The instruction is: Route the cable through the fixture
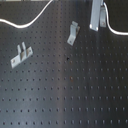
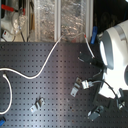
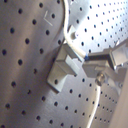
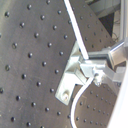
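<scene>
The white cable (image 1: 22, 23) runs from the first exterior view's left edge up to the top, and comes out again beside my gripper (image 1: 95, 26) toward the right edge. In the second exterior view the cable (image 2: 42, 67) curves across the board to my gripper (image 2: 91, 83). In both wrist views the cable (image 3: 64, 22) (image 4: 75, 27) passes over a small metal bracket (image 3: 64, 70) (image 4: 74, 77) and is pinched at the fingertips (image 3: 102, 59) (image 4: 107, 56). The gripper is shut on the cable, right next to this bracket (image 1: 73, 33).
A second metal bracket (image 1: 21, 54) stands at the first exterior view's left; it also shows in the second exterior view (image 2: 37, 105). A third bracket (image 2: 97, 111) sits between the other two. The black perforated board (image 1: 75, 90) carries everything. Foil-wrapped boxes (image 2: 60, 17) stand behind.
</scene>
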Controlling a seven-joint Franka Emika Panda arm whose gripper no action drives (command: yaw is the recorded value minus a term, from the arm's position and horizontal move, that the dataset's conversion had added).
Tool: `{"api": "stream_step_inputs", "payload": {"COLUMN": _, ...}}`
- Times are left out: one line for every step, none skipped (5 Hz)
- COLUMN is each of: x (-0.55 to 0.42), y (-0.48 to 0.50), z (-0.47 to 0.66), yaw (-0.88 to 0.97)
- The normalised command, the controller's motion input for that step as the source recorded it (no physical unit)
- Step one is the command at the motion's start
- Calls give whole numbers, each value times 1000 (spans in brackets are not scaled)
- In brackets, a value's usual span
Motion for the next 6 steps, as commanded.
{"api": "stream_step_inputs", "payload": {"x": -184, "y": -69, "z": 308, "yaw": -254}}
{"api": "stream_step_inputs", "payload": {"x": -144, "y": 130, "z": 36, "yaw": -194}}
{"api": "stream_step_inputs", "payload": {"x": -274, "y": -92, "z": 215, "yaw": -163}}
{"api": "stream_step_inputs", "payload": {"x": -340, "y": -134, "z": 199, "yaw": -194}}
{"api": "stream_step_inputs", "payload": {"x": -378, "y": -38, "z": 153, "yaw": -174}}
{"api": "stream_step_inputs", "payload": {"x": -386, "y": 64, "z": 225, "yaw": -140}}
